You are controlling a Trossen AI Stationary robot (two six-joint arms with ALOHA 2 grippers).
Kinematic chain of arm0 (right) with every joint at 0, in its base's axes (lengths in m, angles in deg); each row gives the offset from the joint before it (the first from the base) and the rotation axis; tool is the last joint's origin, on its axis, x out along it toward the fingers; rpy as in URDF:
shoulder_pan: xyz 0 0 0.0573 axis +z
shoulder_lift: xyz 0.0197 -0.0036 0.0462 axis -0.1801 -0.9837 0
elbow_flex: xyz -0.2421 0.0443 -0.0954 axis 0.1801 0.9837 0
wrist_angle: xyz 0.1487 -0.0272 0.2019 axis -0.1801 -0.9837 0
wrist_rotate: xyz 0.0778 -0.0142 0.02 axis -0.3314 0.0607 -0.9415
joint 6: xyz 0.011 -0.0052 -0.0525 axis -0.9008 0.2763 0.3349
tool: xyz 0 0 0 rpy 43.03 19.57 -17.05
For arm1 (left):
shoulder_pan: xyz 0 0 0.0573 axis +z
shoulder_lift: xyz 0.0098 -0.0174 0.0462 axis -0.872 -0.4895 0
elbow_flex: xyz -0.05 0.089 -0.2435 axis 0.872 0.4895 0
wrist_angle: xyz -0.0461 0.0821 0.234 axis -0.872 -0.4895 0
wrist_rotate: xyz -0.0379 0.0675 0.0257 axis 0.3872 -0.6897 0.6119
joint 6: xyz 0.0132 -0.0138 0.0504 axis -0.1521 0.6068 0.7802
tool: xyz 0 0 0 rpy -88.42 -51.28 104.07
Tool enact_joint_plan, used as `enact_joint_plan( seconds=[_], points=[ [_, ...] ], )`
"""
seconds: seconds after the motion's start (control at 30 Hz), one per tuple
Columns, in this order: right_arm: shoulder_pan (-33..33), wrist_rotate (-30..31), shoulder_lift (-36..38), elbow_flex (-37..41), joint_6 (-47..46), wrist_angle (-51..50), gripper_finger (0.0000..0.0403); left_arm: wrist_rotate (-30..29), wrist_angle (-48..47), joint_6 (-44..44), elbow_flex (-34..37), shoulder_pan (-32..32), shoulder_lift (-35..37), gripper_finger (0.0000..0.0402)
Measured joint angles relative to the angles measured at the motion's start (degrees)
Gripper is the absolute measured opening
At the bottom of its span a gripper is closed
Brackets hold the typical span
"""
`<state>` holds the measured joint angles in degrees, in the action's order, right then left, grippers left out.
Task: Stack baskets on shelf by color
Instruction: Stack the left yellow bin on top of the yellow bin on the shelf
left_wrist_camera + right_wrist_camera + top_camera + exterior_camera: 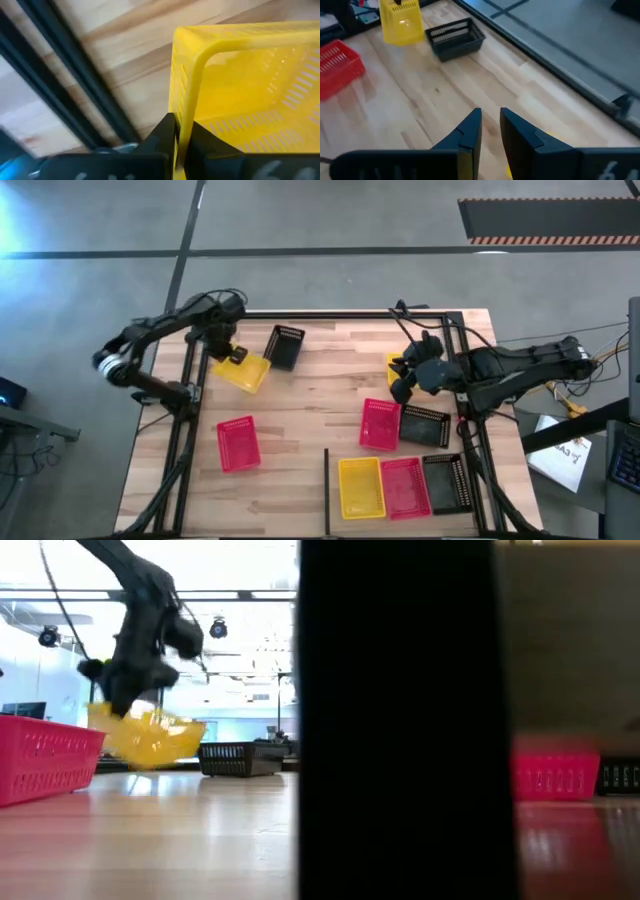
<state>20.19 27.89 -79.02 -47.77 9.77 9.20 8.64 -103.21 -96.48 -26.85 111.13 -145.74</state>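
Nearest the lens, a yellow basket [250, 85] has its wall pinched between our left gripper's [176, 142] fingers, closed tight on the rim. The low view shows it tilted, lifted clear of the table [300, 405] at the far left, beside a black basket [285, 346]. We judge we are mid-carry. The shelf [395, 520] at the near edge holds a yellow, a red and a black basket [447, 482] side by side. Next we must carry it across to the far middle of the table. Our right gripper [402, 375] hovers at the right, over the table, fingers slightly parted, holding nothing.
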Motion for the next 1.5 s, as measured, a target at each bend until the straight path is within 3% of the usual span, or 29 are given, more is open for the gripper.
enact_joint_plan(
  seconds=[0.17,0.33,0.6,0.83,0.93,1.07,1.2,1.33,1.5],
  points=[
    [-4.8,-5.2,-4.0,-0.9,-1.9,4.7,0.009,0.7,0.7,-11.0,-3.4,-6.9,9.0,0.0],
    [-10.3,-7.2,-9.4,-4.4,-0.5,9.9,0.013,-0.7,8.5,-24.6,-4.8,-16.2,11.9,0.0],
    [-15.6,-13.3,-21.6,-12.3,6.7,16.6,0.0197,-4.3,29.8,-35.1,-5.2,-26.5,7.6,0.0],
    [-15.9,-13.4,-30.6,-20.3,9.6,17.2,0.0221,-4.2,37.5,-35.2,-7.2,-29.0,2.2,0.0],
    [-15.9,-10.8,-32.8,-22.7,8.5,15.8,0.0218,-4.2,39.1,-35.0,-7.6,-29.7,0.9,0.0],
    [-15.9,-2.3,-35.3,-25.9,6.0,8.6,0.021,-3.7,40.6,-34.2,-8.8,-30.5,0.0,0.0],
    [-15.9,-1.1,-36.1,-27.1,6.9,5.9,0.0189,-3.6,41.0,-33.4,-9.2,-31.2,0.0,0.0],
    [-15.9,-0.5,-35.9,-27.0,7.2,5.5,0.0143,-3.6,41.7,-33.4,-9.3,-31.5,0.7,0.0],
    [-16.2,1.4,-35.6,-26.9,7.5,2.9,0.0057,-3.3,43.9,-31.6,-9.4,-31.9,0.9,0.0001]
  ],
)
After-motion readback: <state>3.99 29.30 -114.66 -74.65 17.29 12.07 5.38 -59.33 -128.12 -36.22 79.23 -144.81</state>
